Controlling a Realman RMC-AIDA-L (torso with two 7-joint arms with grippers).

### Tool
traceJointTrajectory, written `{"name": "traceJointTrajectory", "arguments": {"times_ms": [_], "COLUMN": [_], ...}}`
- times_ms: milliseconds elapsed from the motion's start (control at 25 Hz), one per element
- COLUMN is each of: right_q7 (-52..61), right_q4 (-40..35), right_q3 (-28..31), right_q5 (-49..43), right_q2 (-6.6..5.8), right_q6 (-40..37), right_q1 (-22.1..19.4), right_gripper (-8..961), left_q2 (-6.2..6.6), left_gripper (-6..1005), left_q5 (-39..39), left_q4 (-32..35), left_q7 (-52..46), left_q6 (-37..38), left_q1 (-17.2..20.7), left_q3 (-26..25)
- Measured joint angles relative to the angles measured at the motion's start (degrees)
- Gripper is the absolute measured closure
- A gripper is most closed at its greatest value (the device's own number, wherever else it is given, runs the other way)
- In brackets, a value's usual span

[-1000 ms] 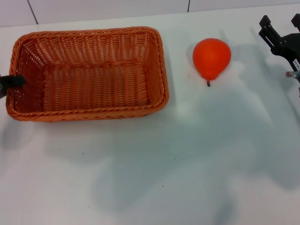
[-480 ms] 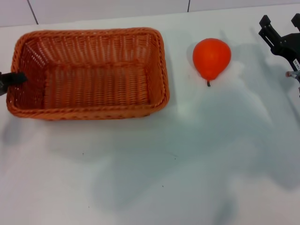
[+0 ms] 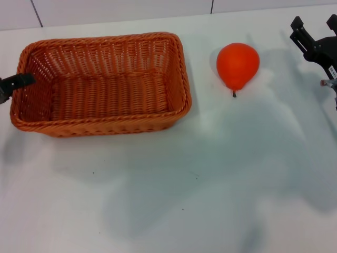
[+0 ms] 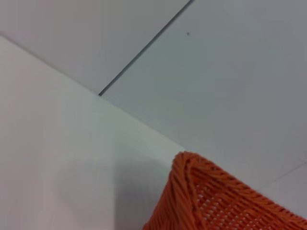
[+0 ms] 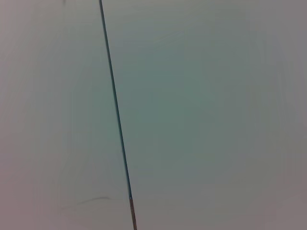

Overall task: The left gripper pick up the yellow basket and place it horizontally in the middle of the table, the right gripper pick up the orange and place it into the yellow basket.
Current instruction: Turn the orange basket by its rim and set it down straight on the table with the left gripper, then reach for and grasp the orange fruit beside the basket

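The yellow basket (image 3: 102,84), an orange-brown woven rectangle, is at the left of the white table (image 3: 210,174), long side across the view. My left gripper (image 3: 17,82) is at its left short rim, with one black jaw over the rim, opening. The basket sits flat, and its near wall shows. A basket corner shows in the left wrist view (image 4: 216,201). The orange (image 3: 238,64) lies on the table right of the basket, stem toward me. My right gripper (image 3: 315,23) is open and empty at the far right, beyond the orange.
A pale wall with a dark seam (image 3: 212,6) runs along the table's far edge. The right wrist view shows only a pale surface with a dark seam (image 5: 117,129).
The basket has settled flat and shifted slightly right as my left gripper opened at its left rim. The orange and the right arm have not moved.
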Motion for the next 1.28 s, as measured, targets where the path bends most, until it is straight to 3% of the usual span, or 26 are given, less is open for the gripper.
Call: {"name": "traceJointTrajectory", "arguments": {"times_ms": [200, 480, 720, 1040, 1280], "right_q7": [0.1, 0.1, 2.4, 13.5, 17.1], "right_q4": [0.1, 0.1, -0.6, -0.8, -1.1], "right_q3": [0.0, -1.8, -5.1, -5.5, -5.4], "right_q5": [-0.1, -0.1, -0.8, -11.5, -13.6], "right_q2": [0.0, 0.0, -0.06, -0.31, -0.64], "right_q6": [0.0, -0.1, 0.1, 8.8, 14.1], "right_q1": [0.0, 0.0, 0.5, 3.9, 5.0], "right_gripper": [7, 7, 8, 8, 7], "left_q2": [0.01, -0.05, -0.08, -0.18, -0.2], "left_gripper": [300, 266, 251, 250, 250], "left_q5": [-1.6, -4.4, -16.4, -32.2, -35.4], "left_q4": [0.0, 4.2, 6.6, -1.3, -5.4], "left_q7": [2.4, 6.8, 16.5, 30.6, 34.9], "left_q6": [0.3, 0.0, -1.3, -0.9, -0.5], "left_q1": [0.2, 0.8, 3.1, 4.9, 5.3], "left_q3": [-0.2, -0.5, -1.2, -1.3, -1.4]}}
